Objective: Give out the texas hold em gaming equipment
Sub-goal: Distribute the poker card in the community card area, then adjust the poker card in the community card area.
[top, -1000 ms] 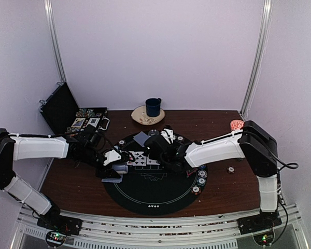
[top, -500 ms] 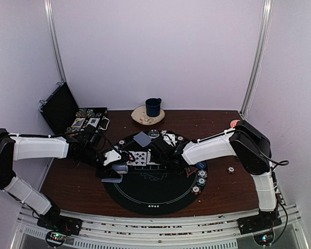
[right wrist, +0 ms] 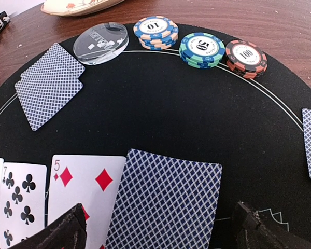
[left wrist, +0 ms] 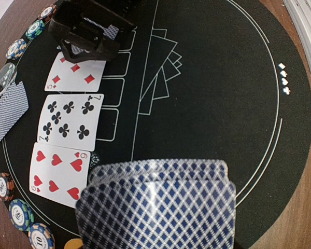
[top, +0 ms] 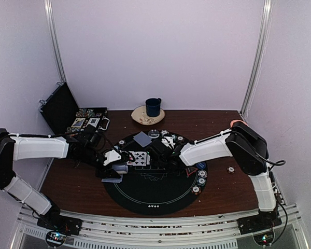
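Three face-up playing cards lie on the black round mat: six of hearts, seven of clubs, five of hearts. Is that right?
No. The third card is the five of diamonds, not hearts; the left wrist view shows its red diamond pips. The six of hearts and seven of clubs lie on the black round mat as you said.

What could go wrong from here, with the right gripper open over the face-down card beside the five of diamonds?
1. The face-down card overlaps the five of diamonds; the open right gripper straddling it might drag both.
2. The deck in the left gripper looks splayed, so cards could slip out onto the mat.
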### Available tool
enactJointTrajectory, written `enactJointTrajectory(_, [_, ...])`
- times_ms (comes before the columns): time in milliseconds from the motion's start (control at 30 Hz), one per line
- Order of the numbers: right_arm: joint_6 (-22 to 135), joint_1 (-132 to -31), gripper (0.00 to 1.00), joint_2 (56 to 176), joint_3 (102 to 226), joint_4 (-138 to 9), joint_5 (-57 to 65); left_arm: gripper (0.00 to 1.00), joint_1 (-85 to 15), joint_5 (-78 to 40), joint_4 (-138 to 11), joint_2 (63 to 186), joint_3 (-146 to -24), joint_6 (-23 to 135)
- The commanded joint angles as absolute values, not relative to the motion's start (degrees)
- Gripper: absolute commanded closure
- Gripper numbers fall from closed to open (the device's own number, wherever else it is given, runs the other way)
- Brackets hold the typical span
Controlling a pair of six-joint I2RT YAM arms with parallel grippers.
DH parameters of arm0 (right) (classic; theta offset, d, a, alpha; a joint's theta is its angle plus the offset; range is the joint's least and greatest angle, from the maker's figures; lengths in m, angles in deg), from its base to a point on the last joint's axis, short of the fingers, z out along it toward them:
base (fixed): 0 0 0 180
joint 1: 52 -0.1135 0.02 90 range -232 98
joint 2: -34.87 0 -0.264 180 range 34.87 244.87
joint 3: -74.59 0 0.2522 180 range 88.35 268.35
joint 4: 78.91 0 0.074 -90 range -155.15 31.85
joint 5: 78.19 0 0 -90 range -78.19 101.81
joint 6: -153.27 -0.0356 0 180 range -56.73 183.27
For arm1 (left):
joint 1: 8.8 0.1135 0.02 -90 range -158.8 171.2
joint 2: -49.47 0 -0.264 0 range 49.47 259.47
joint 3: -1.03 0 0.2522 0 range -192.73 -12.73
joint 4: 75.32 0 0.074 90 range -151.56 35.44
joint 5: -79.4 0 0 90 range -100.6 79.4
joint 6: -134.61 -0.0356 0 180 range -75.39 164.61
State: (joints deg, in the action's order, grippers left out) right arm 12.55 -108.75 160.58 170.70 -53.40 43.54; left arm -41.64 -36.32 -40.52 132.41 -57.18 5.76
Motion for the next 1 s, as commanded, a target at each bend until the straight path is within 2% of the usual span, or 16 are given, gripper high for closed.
enactJointTrajectory(0, [12.2,-108.5,0.0,160.1,170.6,-50.6,44.4,0.65,-41.6,-37.0,-42.3,132.4,-58.1,6.2])
enactJointTrajectory(967, [12.4,-109.0,0.0,160.7,173.4,-43.6,48.3,0.65,-41.6,-36.8,-42.4,132.9,-58.2,6.2])
